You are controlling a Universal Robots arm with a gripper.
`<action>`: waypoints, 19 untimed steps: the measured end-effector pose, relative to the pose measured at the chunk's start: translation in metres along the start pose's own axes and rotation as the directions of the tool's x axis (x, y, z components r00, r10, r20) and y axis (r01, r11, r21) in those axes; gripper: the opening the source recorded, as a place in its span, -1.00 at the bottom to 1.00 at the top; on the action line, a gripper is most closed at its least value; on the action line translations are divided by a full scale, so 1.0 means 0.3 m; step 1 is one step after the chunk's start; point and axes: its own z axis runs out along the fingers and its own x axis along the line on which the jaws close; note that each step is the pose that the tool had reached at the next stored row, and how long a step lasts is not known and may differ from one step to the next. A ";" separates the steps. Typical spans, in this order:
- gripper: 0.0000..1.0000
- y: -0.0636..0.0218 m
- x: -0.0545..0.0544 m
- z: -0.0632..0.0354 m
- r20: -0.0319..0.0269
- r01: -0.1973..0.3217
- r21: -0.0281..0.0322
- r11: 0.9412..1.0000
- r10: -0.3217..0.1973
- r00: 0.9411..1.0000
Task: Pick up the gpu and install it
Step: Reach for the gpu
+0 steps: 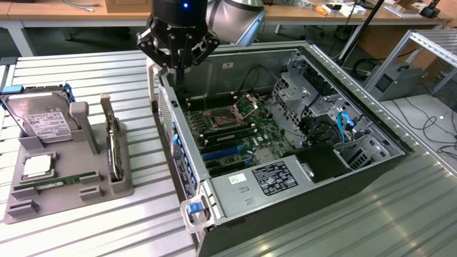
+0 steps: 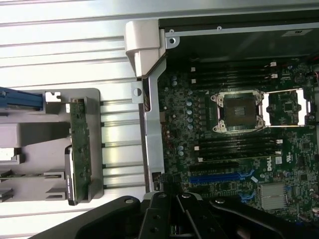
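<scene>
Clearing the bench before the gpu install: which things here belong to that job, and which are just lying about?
Job: gpu, upright in the tray; open case with its motherboard; tool, shut, above the case.
Lying about: hard drive; memory stick, both in the tray.

Ribbed metal tabletop (image 1: 78, 67) — wooden workbench (image 1: 50, 10) behind, loose cables (image 1: 432, 126)
</scene>
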 end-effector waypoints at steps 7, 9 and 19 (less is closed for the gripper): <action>-0.79 -0.001 0.015 0.000 0.000 0.000 0.000 1.000 0.000 1.000; -0.79 -0.001 0.018 -0.001 0.000 0.000 0.000 1.000 0.000 1.000; -0.79 -0.003 0.040 -0.001 0.000 0.000 0.000 1.000 0.000 1.000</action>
